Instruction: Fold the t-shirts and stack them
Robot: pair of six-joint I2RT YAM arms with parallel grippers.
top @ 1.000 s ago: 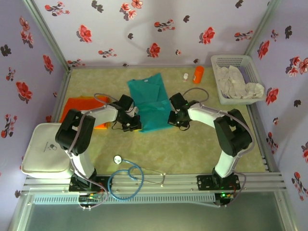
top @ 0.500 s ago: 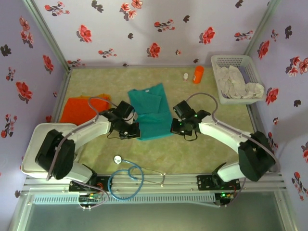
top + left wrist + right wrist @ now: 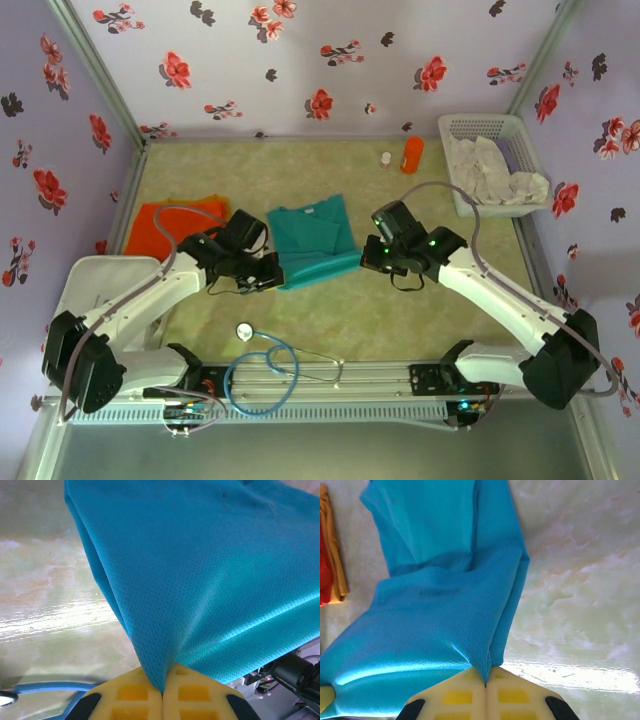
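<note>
The teal-green t-shirt (image 3: pixel 315 242) lies in the middle of the table, its near edge lifted and stretched between both grippers. My left gripper (image 3: pixel 268 276) is shut on the shirt's near left corner; the cloth (image 3: pixel 200 580) runs pinched into its yellow fingers (image 3: pixel 135 695). On the near right corner my right gripper (image 3: pixel 372 258) is shut, with the teal cloth (image 3: pixel 435 610) caught between its pads (image 3: pixel 515 695). The orange t-shirt (image 3: pixel 172 228) lies flat at the left, partly under my left arm; an edge of the orange shirt (image 3: pixel 330 560) shows in the right wrist view.
A white basket (image 3: pixel 488 128) of pale cloths stands at the back right. An orange bottle (image 3: pixel 412 155) and a small white jar (image 3: pixel 386 158) stand at the back. A stethoscope (image 3: pixel 262 368) lies near the front edge, a white lidded box (image 3: pixel 82 300) at the left.
Both grippers have lifted the teal-green t-shirt's near edge off the table, dragging the shirt nearer. The arms have stretched out higher and wider apart. The orange shirt has not moved.
</note>
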